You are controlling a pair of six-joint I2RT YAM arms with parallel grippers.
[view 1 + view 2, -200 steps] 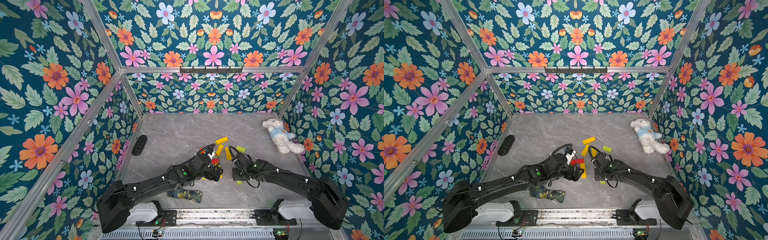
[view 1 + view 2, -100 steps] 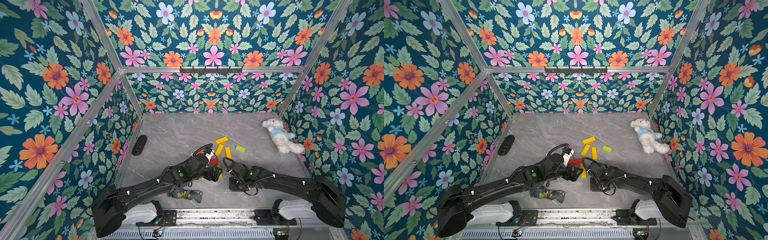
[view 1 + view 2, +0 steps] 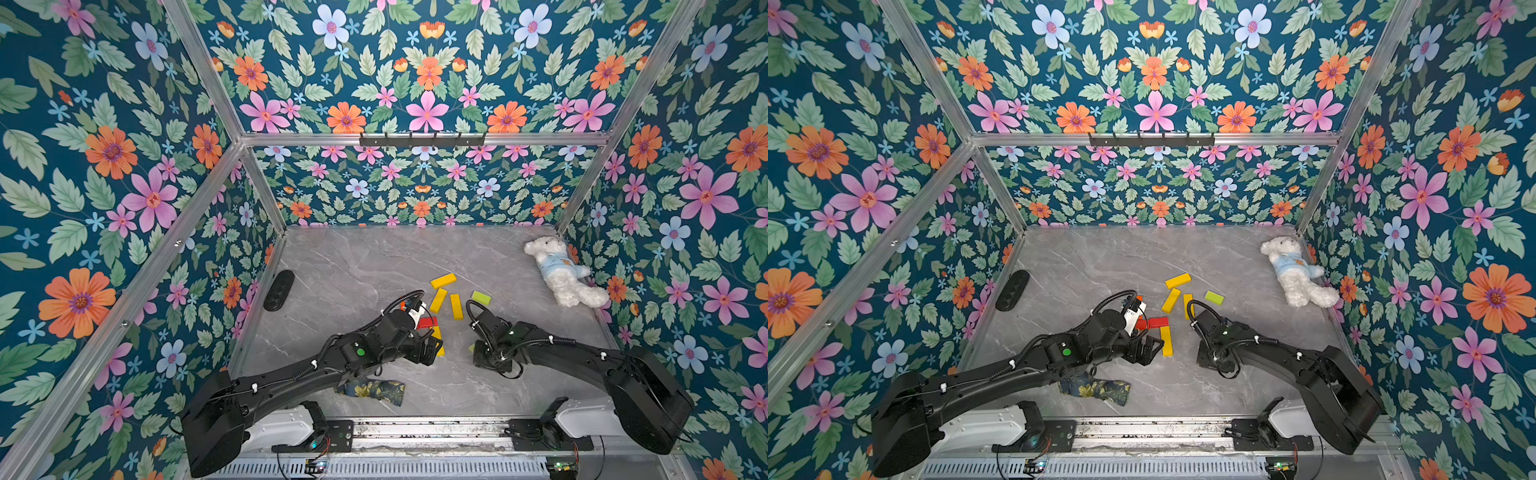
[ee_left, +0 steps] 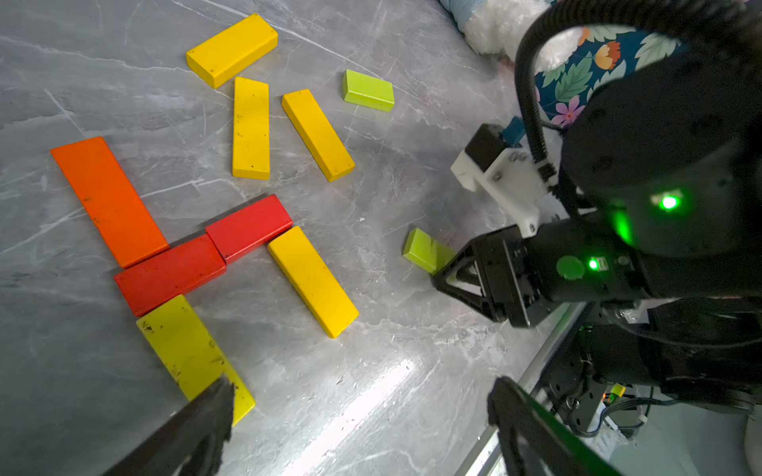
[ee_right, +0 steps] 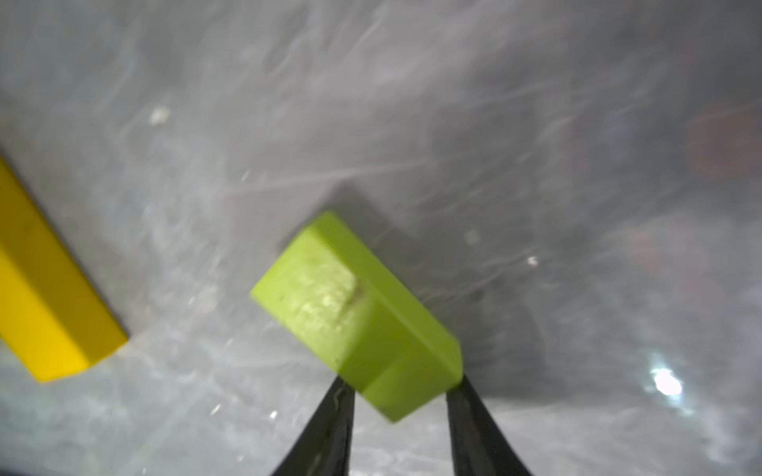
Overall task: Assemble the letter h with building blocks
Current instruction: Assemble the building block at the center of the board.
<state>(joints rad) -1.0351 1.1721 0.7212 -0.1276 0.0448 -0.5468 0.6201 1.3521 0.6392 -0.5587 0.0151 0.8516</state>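
my right claw [image 5: 399,389] is clamped on a short lime block [image 5: 354,313], smooth and boxy, sticking out past my tips over the grey marbled tabletop [image 5: 495,123]. my left claw [image 4: 358,395] is spread wide, with a scuffed yellow bar [image 4: 185,346] by 1 tip and 2 red bars [image 4: 247,224] just beyond.

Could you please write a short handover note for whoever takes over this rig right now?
Left gripper: open, empty.
Right gripper: shut on a lime block.
Done: orange bar, two red blocks and two yellow bars lie touching in a rough h.
Loose beyond: three yellow bars, a second lime block.
Left: place the held block; probably straighten the joints.
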